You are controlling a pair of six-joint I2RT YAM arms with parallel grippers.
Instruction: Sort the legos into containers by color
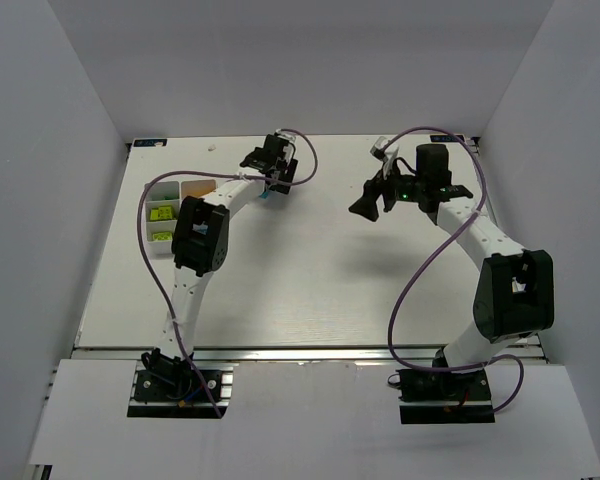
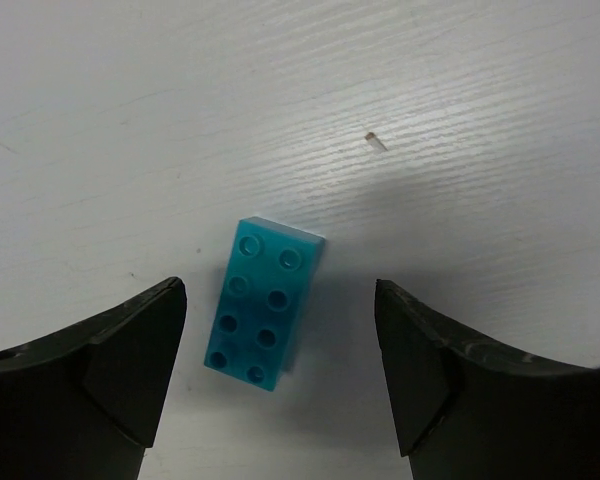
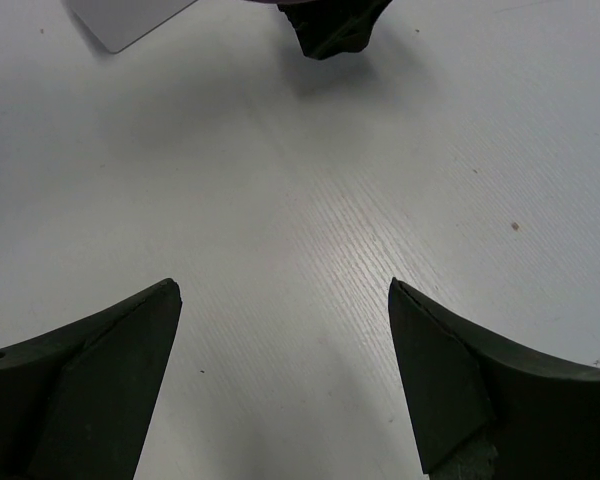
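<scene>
A cyan lego (image 2: 265, 300), a two-by-four brick, lies studs up on the white table. My left gripper (image 2: 280, 330) hangs over it, open, and the brick lies between the fingers, nearer the left one and touching neither. Seen from above, this gripper (image 1: 271, 185) is at the far middle-left of the table, and a sliver of the cyan lego (image 1: 267, 197) shows under it. The white containers tray (image 1: 150, 225) stands at the left with lime legos (image 1: 161, 212) in two compartments. My right gripper (image 1: 365, 207) is open over bare table, with nothing between its fingers (image 3: 130, 360).
White walls close in the table on three sides. Purple cables loop over both arms. A dark part (image 3: 330, 30) and a pale flat corner (image 3: 130, 20) show at the top of the right wrist view. A small clear object (image 1: 382, 147) lies at the far edge.
</scene>
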